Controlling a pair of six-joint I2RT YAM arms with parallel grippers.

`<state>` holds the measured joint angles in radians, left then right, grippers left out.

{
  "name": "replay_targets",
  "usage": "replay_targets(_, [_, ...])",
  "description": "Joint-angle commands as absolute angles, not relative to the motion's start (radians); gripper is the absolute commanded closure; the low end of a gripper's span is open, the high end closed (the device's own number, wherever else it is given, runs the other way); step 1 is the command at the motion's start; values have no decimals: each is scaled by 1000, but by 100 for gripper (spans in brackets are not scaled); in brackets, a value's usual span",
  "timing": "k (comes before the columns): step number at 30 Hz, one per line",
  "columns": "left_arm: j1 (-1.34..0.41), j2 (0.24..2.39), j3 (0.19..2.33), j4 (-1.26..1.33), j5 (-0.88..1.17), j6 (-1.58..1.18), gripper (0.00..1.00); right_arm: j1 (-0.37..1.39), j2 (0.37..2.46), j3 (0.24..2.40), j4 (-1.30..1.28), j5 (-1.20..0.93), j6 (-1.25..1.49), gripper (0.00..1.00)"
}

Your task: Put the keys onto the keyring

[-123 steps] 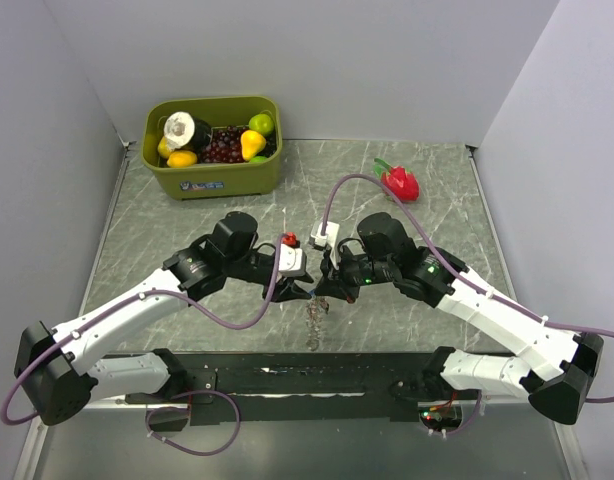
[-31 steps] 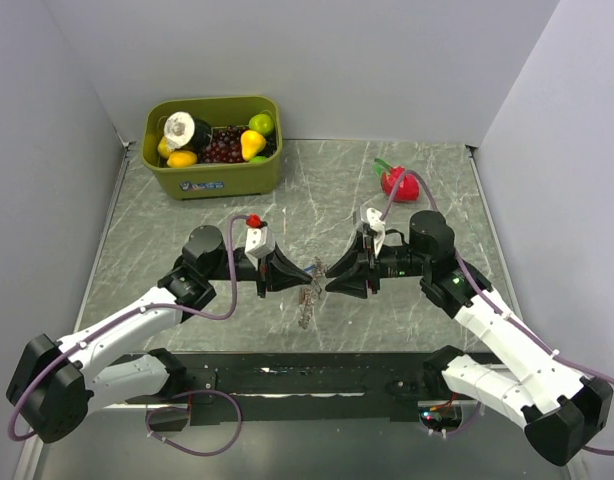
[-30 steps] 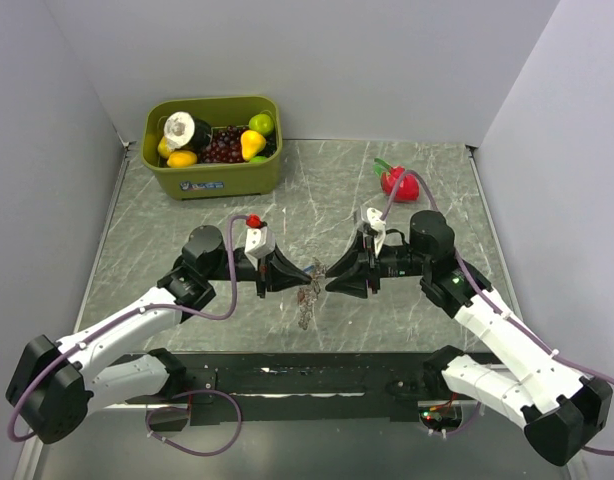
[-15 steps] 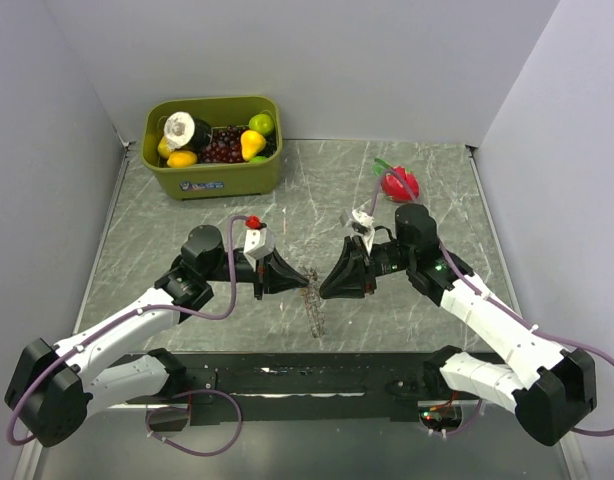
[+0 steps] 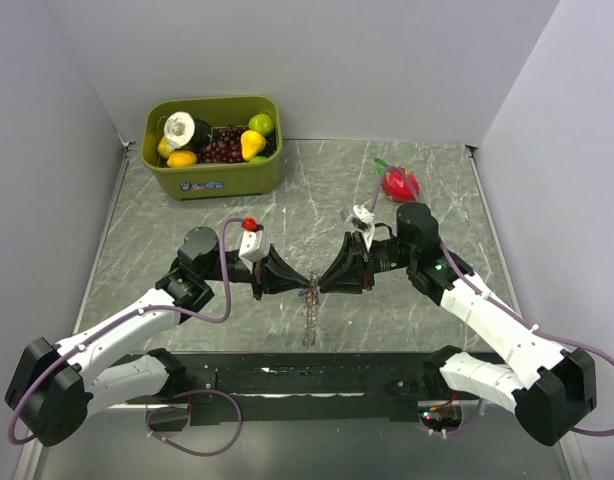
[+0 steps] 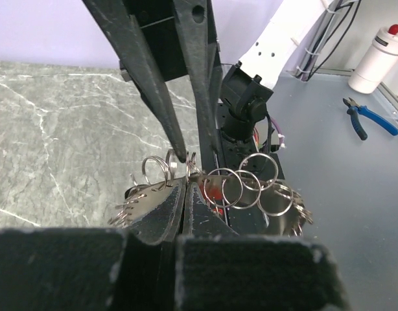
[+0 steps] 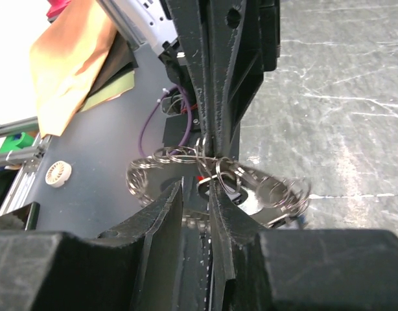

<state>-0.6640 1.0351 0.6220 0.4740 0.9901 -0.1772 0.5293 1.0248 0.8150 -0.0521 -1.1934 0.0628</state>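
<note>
A chain of linked silver keyrings (image 5: 309, 312) hangs between my two grippers above the table's near middle. My left gripper (image 5: 304, 283) is shut on one ring of it (image 6: 157, 170). More rings (image 6: 251, 184) trail to the right, with a red key head (image 6: 215, 192) and pale metal keys (image 6: 126, 208) dangling. My right gripper (image 5: 321, 284) faces the left one tip to tip. Its jaws stand a narrow gap apart (image 7: 196, 188), and the rings (image 7: 186, 155) lie just past its fingertips. A silvery key (image 7: 277, 192) hangs blurred to the right.
A green bin (image 5: 177, 178) of toy fruit stands at the back left. A red bell pepper toy (image 5: 399, 183) lies at the back right. A black rail (image 5: 307, 375) runs along the table's near edge. Blue pliers (image 6: 362, 118) lie off the table.
Both grippers have risen a little and come closer together, tips now almost touching. The ring chain still hangs from the left gripper.
</note>
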Motion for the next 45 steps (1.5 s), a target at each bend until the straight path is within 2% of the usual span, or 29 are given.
replay_targets(1, [-660, 1023, 630, 540, 1029, -166, 99, 525, 1002, 864, -5, -1167, 72, 69])
replay_targets(17, [-664, 1022, 629, 560, 1025, -175, 99, 531, 1011, 868, 23, -1135, 90, 65])
replay_targets(28, [-676, 1028, 632, 587, 1014, -184, 99, 629, 1060, 882, 23, -1046, 75, 68])
replay_targets(31, [-677, 1023, 632, 591, 1014, -184, 99, 640, 1066, 881, 20, -1031, 78, 78])
replay_targets(33, [-678, 1017, 632, 581, 1011, -176, 99, 640, 1065, 887, 8, -1020, 71, 93])
replay_targets(35, [-678, 1008, 629, 581, 1005, -172, 99, 640, 1063, 896, -26, -1006, 63, 100])
replay_targets(39, [-678, 1002, 641, 551, 997, -150, 99, 640, 1065, 910, -63, -986, 38, 100])
replay_targets(42, [-678, 993, 676, 433, 983, -86, 99, 638, 1068, 937, -141, -957, 8, 100])
replay_targets(44, [-678, 979, 702, 298, 954, -17, 97, 638, 1080, 971, -193, -928, -49, 100])
replay_targets(45, [-677, 976, 731, 251, 942, 23, 93, 640, 1083, 985, -254, -919, -84, 100])
